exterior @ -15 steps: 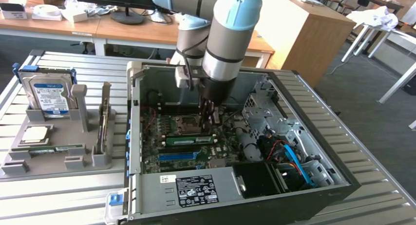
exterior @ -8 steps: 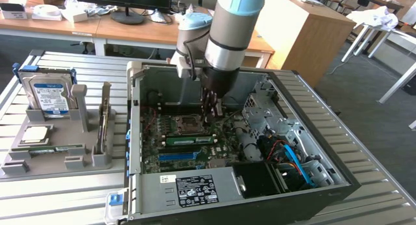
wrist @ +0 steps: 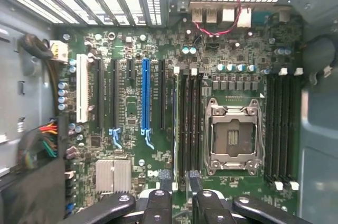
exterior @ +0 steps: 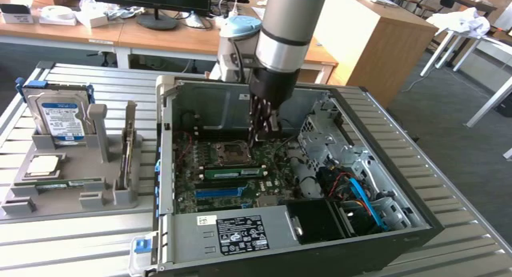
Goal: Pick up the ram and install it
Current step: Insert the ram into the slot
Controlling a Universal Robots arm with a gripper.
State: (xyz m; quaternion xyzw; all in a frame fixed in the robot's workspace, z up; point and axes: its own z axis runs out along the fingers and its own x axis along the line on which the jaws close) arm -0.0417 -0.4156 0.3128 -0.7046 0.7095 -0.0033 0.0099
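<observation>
The claw [exterior: 265, 128] hangs released above the board [exterior: 210, 196], fingers [wrist: 165, 179] apart on nothing. The ram [exterior: 232, 171] stands seated in a slot just near of the socket [exterior: 232, 151] (other slots beside it bare). The case [exterior: 164, 145] walls stand well clear all round.

Slatted metal table [exterior: 72, 253]: open computer case [exterior: 416, 229] beneath gripper [exterior: 262, 133]; grey parts holder [exterior: 56, 205] well aside.

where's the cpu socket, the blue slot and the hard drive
cpu socket [wrist: 232, 138], wrist view, centre of the socket
blue slot [wrist: 146, 94], wrist view, midway along it
hard drive [exterior: 61, 116], exterior view, its blue label
</observation>
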